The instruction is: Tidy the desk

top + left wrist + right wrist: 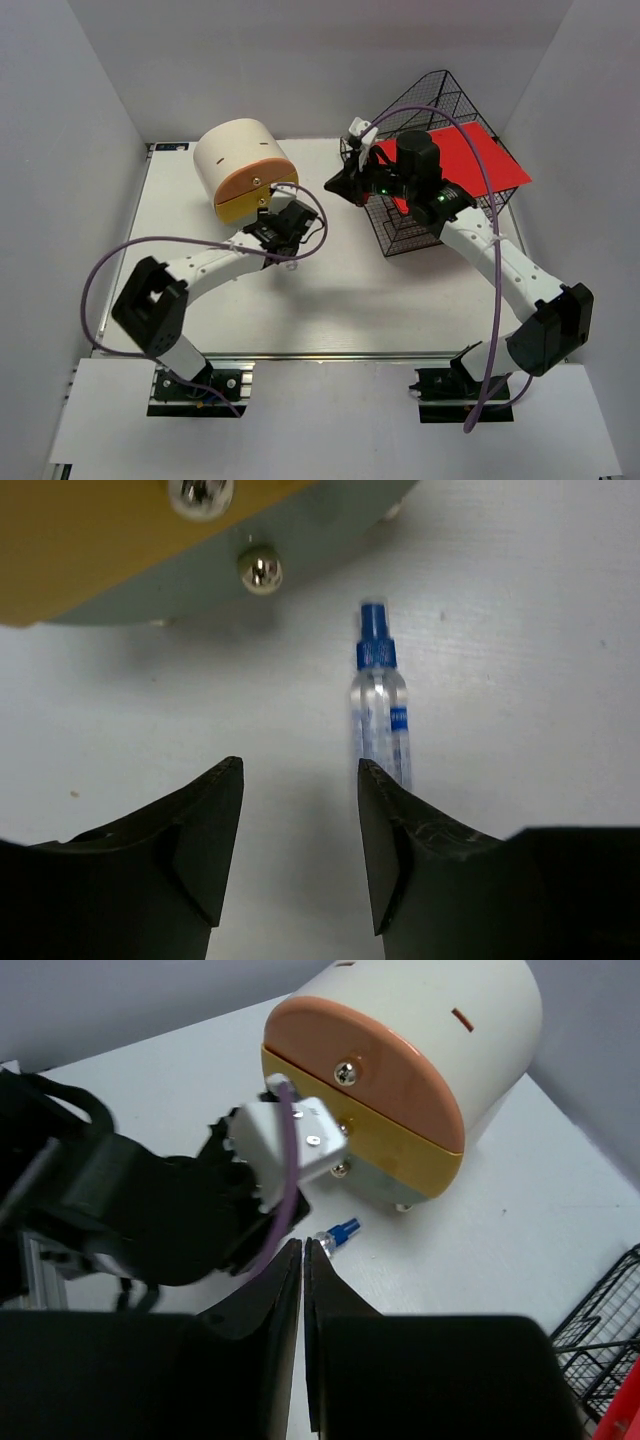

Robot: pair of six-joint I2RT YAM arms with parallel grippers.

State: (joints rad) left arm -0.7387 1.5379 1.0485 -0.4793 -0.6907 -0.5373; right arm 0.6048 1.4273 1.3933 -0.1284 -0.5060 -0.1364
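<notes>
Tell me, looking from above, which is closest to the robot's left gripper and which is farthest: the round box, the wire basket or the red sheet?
Measured from the left gripper in the top view:
1. The round box: right next to it, just behind and to the left.
2. The wire basket: across on the right side.
3. The red sheet: inside the basket, sticking out past its far right side.

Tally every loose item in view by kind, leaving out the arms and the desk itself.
Round drawer box: 1
Black wire basket: 1
Red sheet: 1
Small spray bottle with blue cap: 1
Total: 4
</notes>
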